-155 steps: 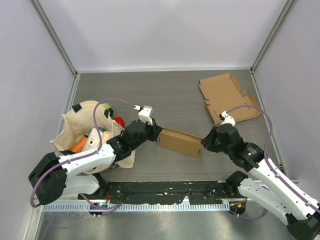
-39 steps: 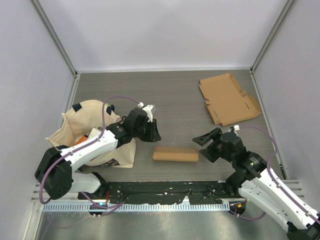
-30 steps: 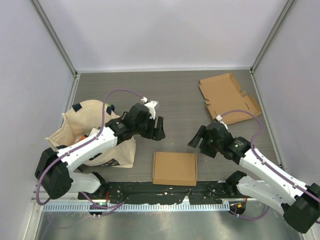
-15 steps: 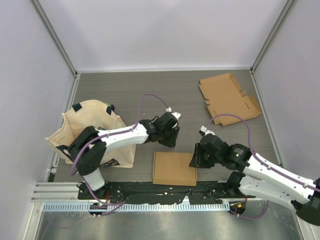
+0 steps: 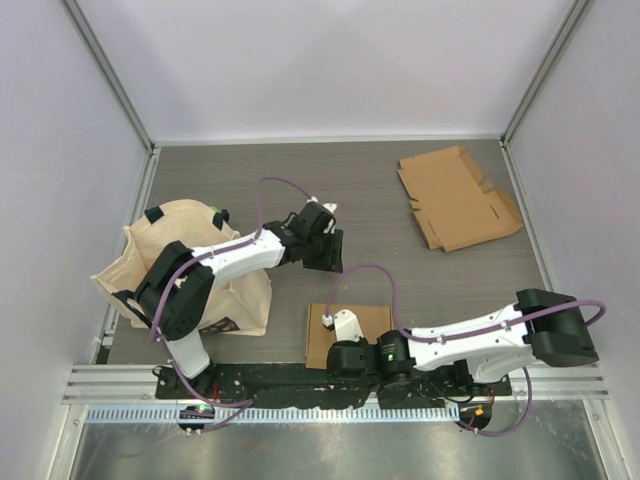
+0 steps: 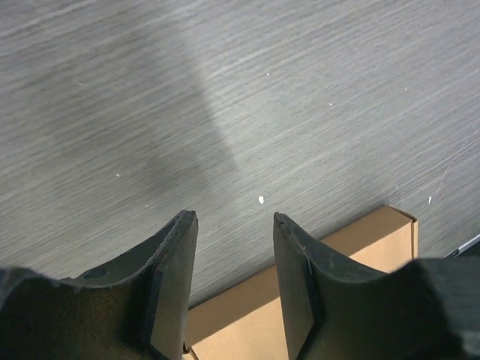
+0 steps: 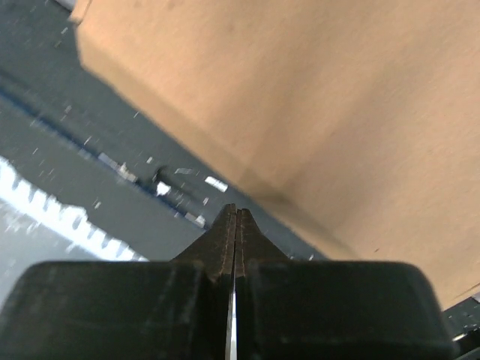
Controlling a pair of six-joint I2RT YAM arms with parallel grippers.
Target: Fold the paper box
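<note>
The right gripper (image 7: pixel 236 214), jaws shut on nothing, sits at the near edge of the box (image 5: pixel 372 320), which lies flat at the near edge of the table (image 5: pixel 400 260). The left gripper (image 6: pixel 234 221), half open and empty, hovers just beyond the box's far edge. Risk: the shut tip may shove the box away rather than get under it. Half a second earlier, the right gripper stood at the box's right edge, jaws apart.

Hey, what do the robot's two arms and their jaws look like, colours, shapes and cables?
Both the left arm and the right arm have white shell links joined by bulky black joints. A thin purple cable loops loosely alongside each arm. The jaws are matte black, flat-sided and tapered towards the tips, with no markings visible.
</note>
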